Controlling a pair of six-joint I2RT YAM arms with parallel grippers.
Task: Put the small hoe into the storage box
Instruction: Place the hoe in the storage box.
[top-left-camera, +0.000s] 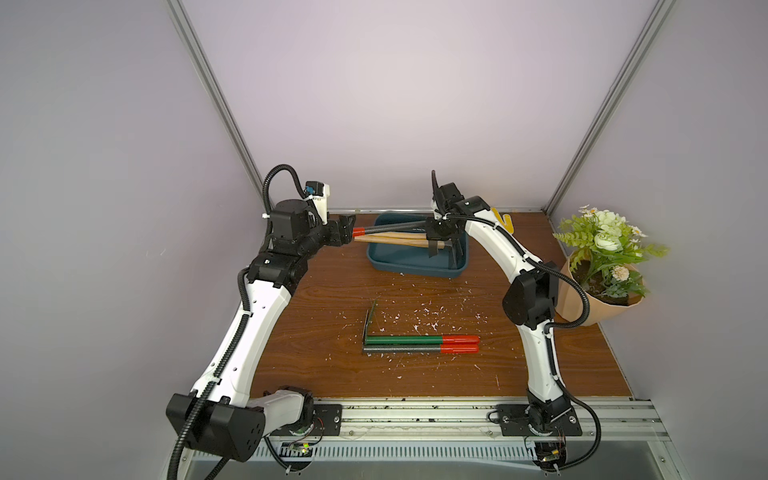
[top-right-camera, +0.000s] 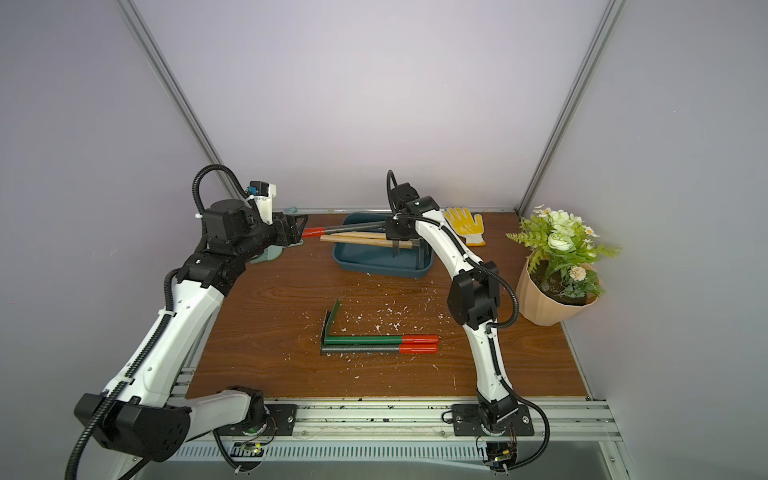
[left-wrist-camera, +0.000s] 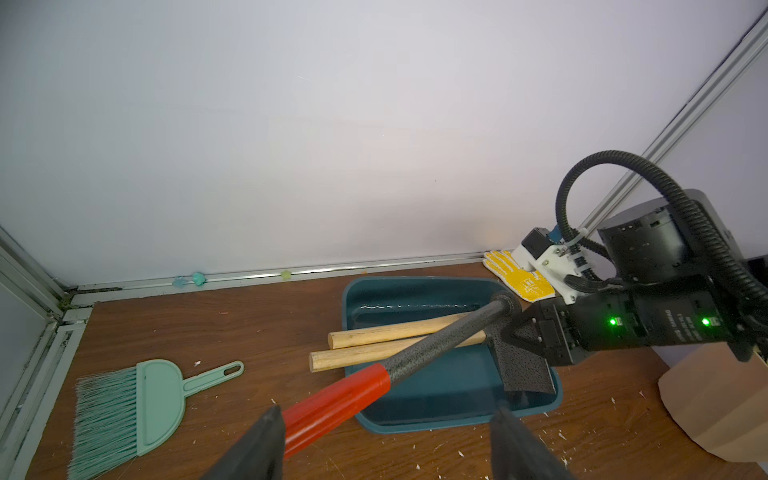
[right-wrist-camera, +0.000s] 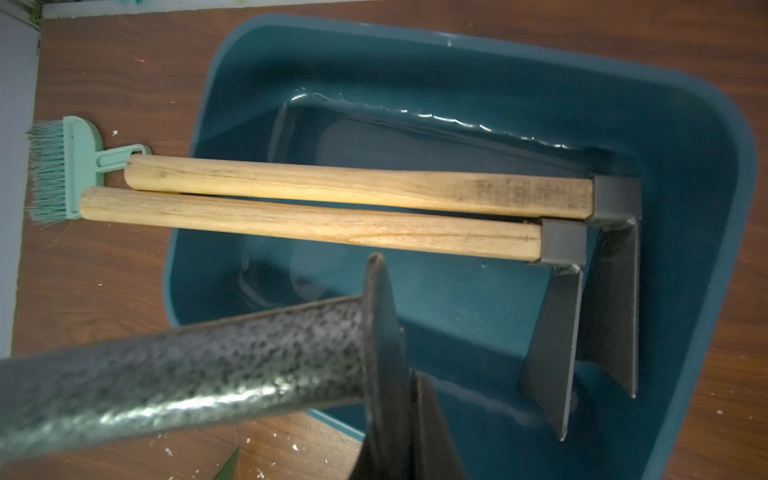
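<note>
At upper centre, the right gripper (left-wrist-camera: 519, 332) is clamping the small hoe (left-wrist-camera: 432, 345) by its blade (left-wrist-camera: 525, 370) over the storage box (top-left-camera: 409, 270), while the left gripper (top-left-camera: 348, 233) is gaping about its red grip (left-wrist-camera: 336, 399); lowering and release are apparently remaining.

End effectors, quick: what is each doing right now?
Left end effector: open, holding nothing.
Right end effector: closed, holding the speckled grey metal small hoe with red grip.

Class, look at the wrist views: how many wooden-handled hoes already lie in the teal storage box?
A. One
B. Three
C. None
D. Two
D: two wooden-handled hoes lie side by side, their blades inside the storage box and their handle ends sticking out over its rim.
</note>
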